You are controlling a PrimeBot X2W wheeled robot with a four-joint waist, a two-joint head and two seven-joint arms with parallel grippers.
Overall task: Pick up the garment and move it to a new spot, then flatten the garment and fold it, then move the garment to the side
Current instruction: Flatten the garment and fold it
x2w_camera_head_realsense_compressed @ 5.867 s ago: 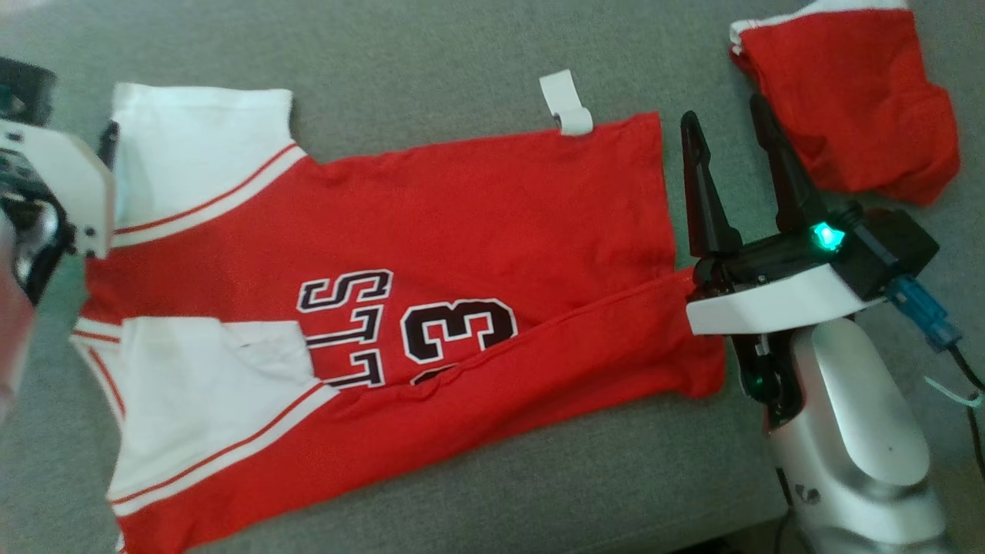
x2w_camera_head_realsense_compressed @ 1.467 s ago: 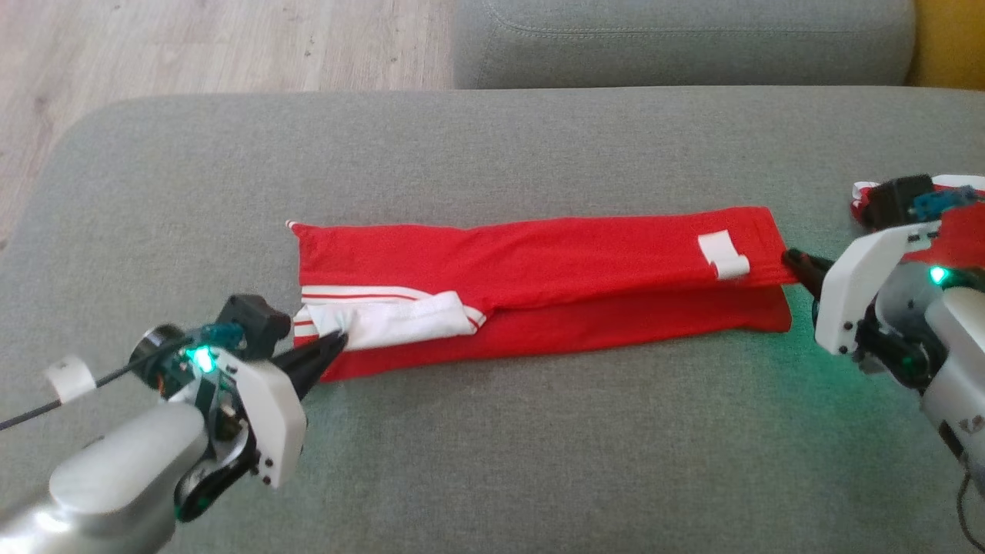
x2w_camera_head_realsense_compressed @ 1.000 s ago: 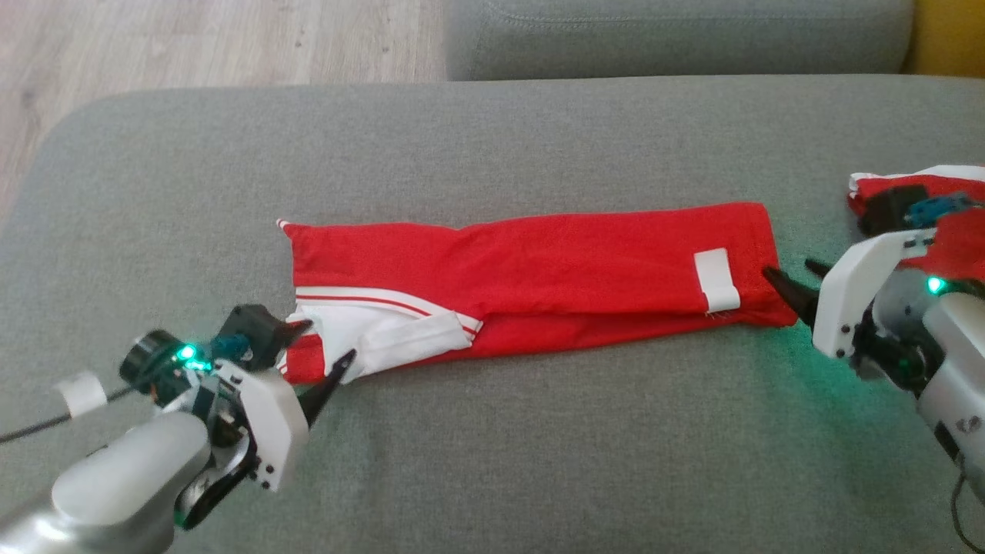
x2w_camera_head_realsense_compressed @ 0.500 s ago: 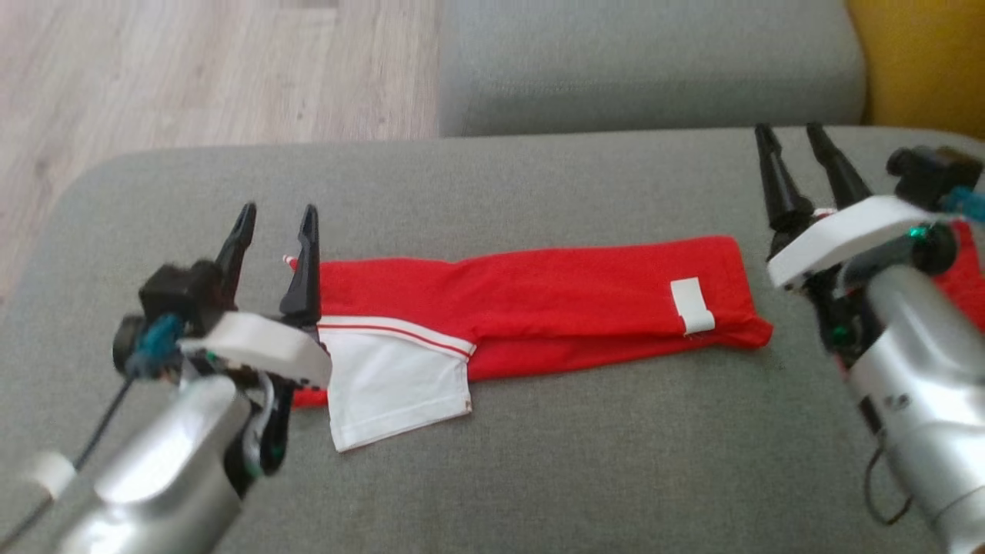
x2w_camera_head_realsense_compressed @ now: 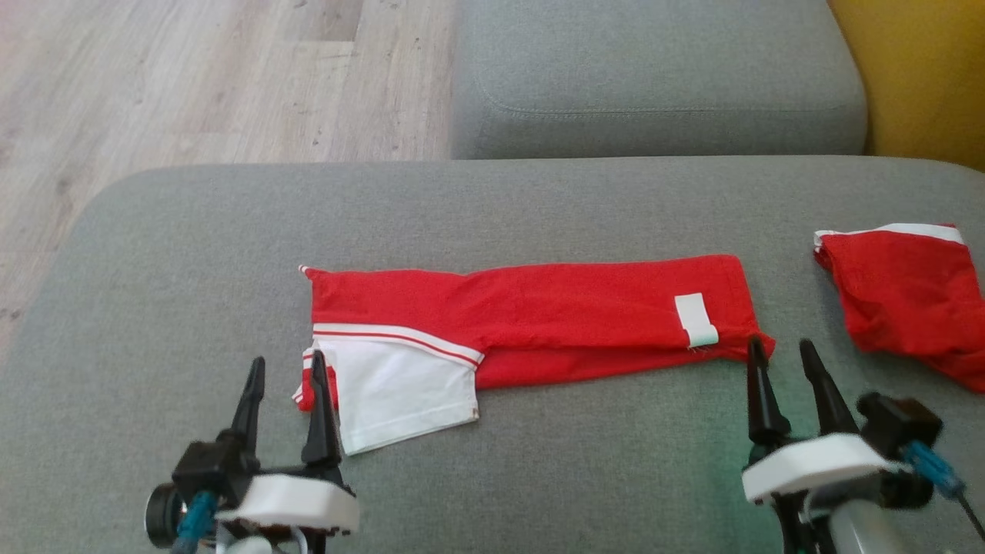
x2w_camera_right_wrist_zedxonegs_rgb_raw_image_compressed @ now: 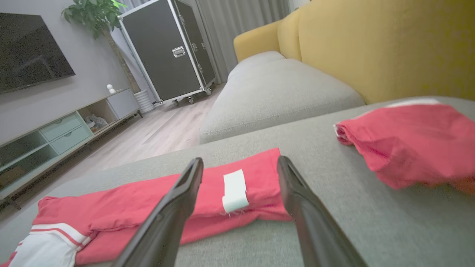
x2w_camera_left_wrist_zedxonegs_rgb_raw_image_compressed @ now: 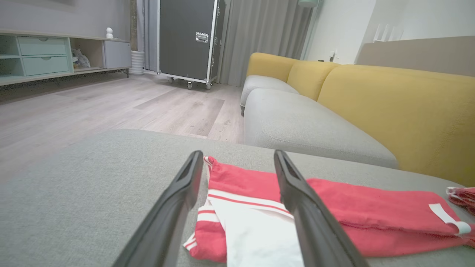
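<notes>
The red garment (x2w_camera_head_realsense_compressed: 539, 319) lies folded into a long narrow strip across the grey cushion (x2w_camera_head_realsense_compressed: 492, 208), with a white sleeve (x2w_camera_head_realsense_compressed: 400, 392) sticking out at its left end and a white label (x2w_camera_head_realsense_compressed: 696, 319) near its right end. My left gripper (x2w_camera_head_realsense_compressed: 285, 373) stands open at the lower left, just in front of the sleeve and clear of the cloth. My right gripper (x2w_camera_head_realsense_compressed: 781, 354) is open at the lower right, its tips just short of the strip's right end. In the left wrist view the sleeve (x2w_camera_left_wrist_zedxonegs_rgb_raw_image_compressed: 252, 233) lies between the open fingers. In the right wrist view the label (x2w_camera_right_wrist_zedxonegs_rgb_raw_image_compressed: 234, 190) does.
A second red garment (x2w_camera_head_realsense_compressed: 908, 304) lies crumpled at the cushion's right edge. Behind stands another grey seat cushion (x2w_camera_head_realsense_compressed: 654, 77) and a yellow backrest (x2w_camera_head_realsense_compressed: 923, 69). Wooden floor (x2w_camera_head_realsense_compressed: 192, 77) lies past the cushion's rounded left corner.
The garment went from spread flat to a long folded strip. Both grippers let go of its ends, opened and drew back toward me. The white sleeve dropped out at the left; the camera shifted.
</notes>
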